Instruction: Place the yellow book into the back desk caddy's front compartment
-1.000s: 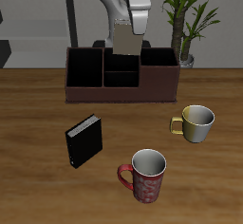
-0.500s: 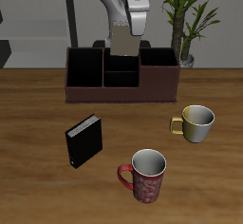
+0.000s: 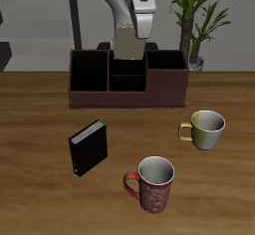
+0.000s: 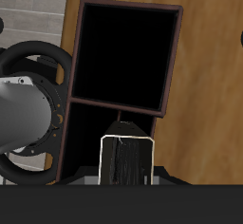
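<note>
The yellow book (image 3: pixel 130 47) hangs nearly upright in my gripper (image 3: pixel 132 32), which is shut on its upper end. It hovers just above the middle of the back desk caddy (image 3: pixel 127 98), a long reddish-brown box with dark cells. The front compartment (image 3: pixel 127 83) is the small middle cell nearer the table's front edge, and the book's lower end is over the cell behind it. In the wrist view the book (image 4: pixel 126 159) shows end on between the fingers of the gripper (image 4: pixel 126 177), with a large dark cell of the caddy (image 4: pixel 74 57) beyond it.
A thicker black book (image 3: pixel 87 147) stands on the table in front of the caddy. A red patterned mug (image 3: pixel 153 185) and a pale mug with a gold handle (image 3: pixel 206 129) stand nearer the front edge. A potted plant (image 3: pixel 196 25) stands behind the caddy's end.
The held book has come down slightly, still nearly upright over the caddy's middle. Nothing else has moved.
</note>
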Controlling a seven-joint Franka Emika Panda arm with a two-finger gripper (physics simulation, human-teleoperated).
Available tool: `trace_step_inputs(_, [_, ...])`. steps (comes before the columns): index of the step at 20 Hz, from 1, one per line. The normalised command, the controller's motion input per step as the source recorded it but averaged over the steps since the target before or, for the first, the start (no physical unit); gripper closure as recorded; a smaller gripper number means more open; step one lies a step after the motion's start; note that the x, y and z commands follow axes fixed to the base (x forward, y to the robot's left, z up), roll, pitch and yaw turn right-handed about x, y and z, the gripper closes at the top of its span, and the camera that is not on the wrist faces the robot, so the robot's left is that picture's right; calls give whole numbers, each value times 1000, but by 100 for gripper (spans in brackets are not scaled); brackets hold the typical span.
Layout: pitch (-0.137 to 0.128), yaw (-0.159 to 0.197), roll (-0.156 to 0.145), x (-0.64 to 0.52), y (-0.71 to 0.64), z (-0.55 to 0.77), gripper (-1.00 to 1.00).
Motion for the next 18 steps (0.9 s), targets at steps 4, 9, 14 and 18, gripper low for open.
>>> trace_step_inputs(4, [-12,-22,-12,20,-25,66,100])
trace_step_inputs(9, [-20,-45,12,20,33,-5,100])
trace_step_inputs(14, [1,5,22,-2,82,-26,100])
trace_step_inputs(18, [-1,-6,13,22,49,-22,100])
